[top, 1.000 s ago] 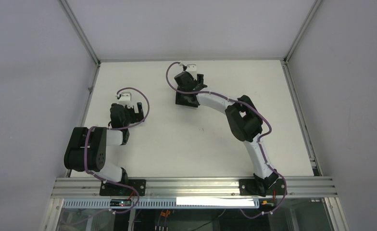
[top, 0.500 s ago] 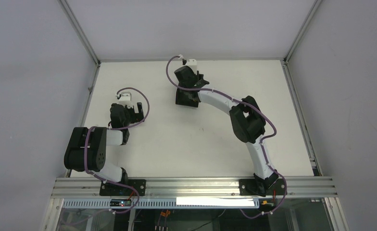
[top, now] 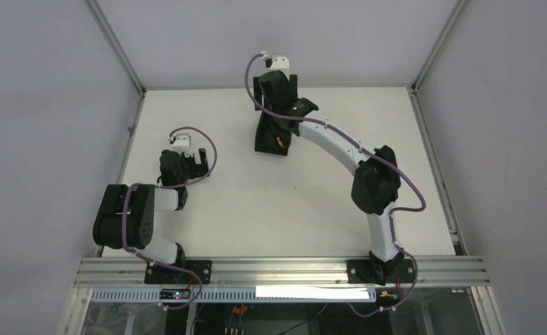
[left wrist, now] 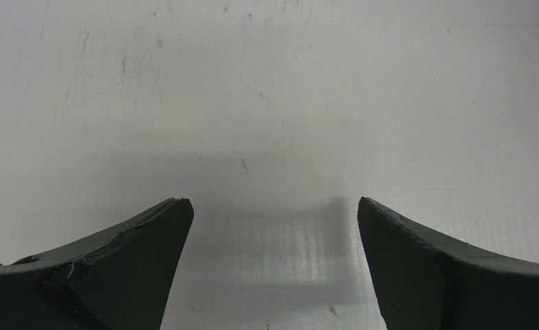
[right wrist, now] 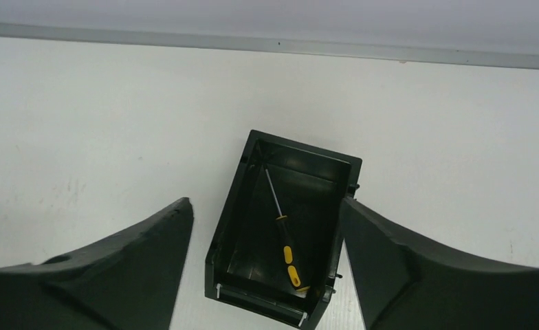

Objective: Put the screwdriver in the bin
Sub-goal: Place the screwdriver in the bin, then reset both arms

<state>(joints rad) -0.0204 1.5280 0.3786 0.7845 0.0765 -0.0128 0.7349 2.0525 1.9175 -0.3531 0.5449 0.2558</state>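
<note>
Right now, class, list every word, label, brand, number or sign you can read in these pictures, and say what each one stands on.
No readable text anywhere.
The bin and the screwdriver lying in it show no lettering.
The small board under the front rail is too small to read.

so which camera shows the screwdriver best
The right wrist view: the screwdriver lies whole inside the bin, thin shaft and black-and-yellow handle clear. The top external view gives only a small yellow speck inside the bin. The left wrist view shows none of it.
</note>
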